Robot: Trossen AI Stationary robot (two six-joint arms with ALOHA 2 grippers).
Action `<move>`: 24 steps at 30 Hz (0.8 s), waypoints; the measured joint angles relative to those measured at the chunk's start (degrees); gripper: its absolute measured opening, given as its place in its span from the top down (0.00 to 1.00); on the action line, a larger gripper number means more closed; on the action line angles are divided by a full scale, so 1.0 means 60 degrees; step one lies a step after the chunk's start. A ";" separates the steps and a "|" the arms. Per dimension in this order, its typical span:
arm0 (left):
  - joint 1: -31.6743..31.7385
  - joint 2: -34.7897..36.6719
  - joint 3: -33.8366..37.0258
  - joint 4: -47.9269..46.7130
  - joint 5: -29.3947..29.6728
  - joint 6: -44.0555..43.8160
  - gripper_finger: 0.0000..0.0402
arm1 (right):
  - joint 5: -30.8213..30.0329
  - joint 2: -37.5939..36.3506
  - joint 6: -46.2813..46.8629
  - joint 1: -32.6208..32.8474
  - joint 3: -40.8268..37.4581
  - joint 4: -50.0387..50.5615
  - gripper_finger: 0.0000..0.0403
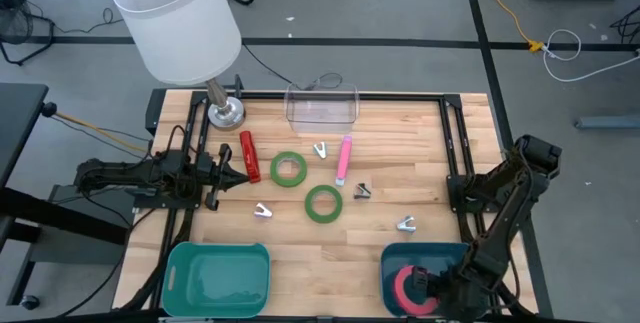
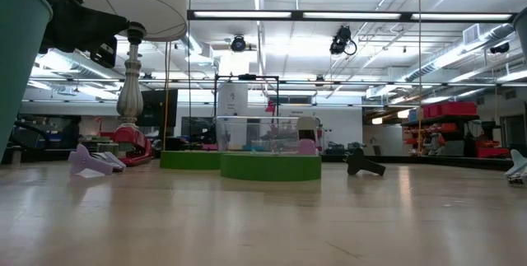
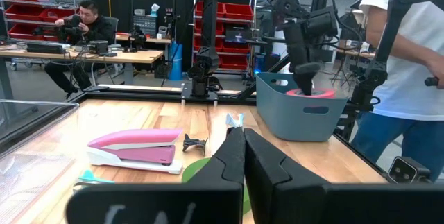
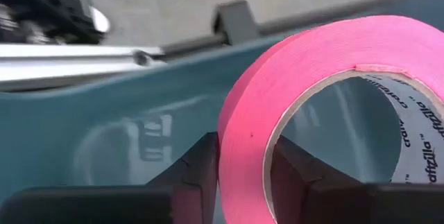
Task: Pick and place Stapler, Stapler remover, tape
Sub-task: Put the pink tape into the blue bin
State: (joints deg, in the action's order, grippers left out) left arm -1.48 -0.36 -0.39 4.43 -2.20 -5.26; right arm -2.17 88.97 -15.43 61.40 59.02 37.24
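My right gripper (image 1: pixel 418 283) reaches down into the blue bin (image 1: pixel 395 255) at the table's near right corner and is shut on the pink tape ring (image 1: pixel 405 289). Two green tape rings (image 1: pixel 289 169) (image 1: pixel 323 203) lie flat mid-table. The red stapler (image 1: pixel 248 156) lies just beyond my left gripper (image 1: pixel 225 170), which is shut and hovers at the table's left side. The pink stapler (image 1: pixel 343 159) lies right of the green rings. Small staple removers (image 1: pixel 262 210) (image 1: pixel 320 150) (image 1: pixel 405 224) are scattered around them. My right gripper pinches the pink ring's wall (image 4: pixel 243 134), one finger (image 4: pixel 295 172) inside the ring's open centre and the other finger (image 4: pixel 198 172) outside. The fingers come from above. The ring is roughly flat inside the bin; whether it touches the bin's floor I cannot tell.
A green bin (image 1: pixel 217 278) sits at the near left corner. A clear box (image 1: pixel 322 106) and a lamp base (image 1: pixel 225 111) stand at the far edge, the white shade (image 1: pixel 180 13) overhanging. A dark remover (image 1: pixel 362 192) lies mid-table. A person in white (image 3: pixel 402 44) stands beyond the right side.
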 joint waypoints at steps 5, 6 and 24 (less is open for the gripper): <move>0.0000 0.0000 0.0002 0.0000 0.0000 0.0000 0.99 | -0.0387 0.0000 -0.0002 -0.0132 -0.0389 -0.0003 0.75; 0.0004 0.0000 0.0000 0.0000 0.0000 0.0000 0.99 | -0.0388 0.0000 -0.0006 -0.0145 -0.0493 -0.0011 0.75; 0.0004 0.0000 0.0002 0.0000 0.0000 0.0003 0.99 | -0.0230 0.0004 0.0027 -0.0142 -0.1295 -0.0321 0.70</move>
State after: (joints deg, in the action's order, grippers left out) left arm -1.45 -0.36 -0.38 4.43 -2.20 -5.24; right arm -3.55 88.99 -15.27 60.55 51.24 35.31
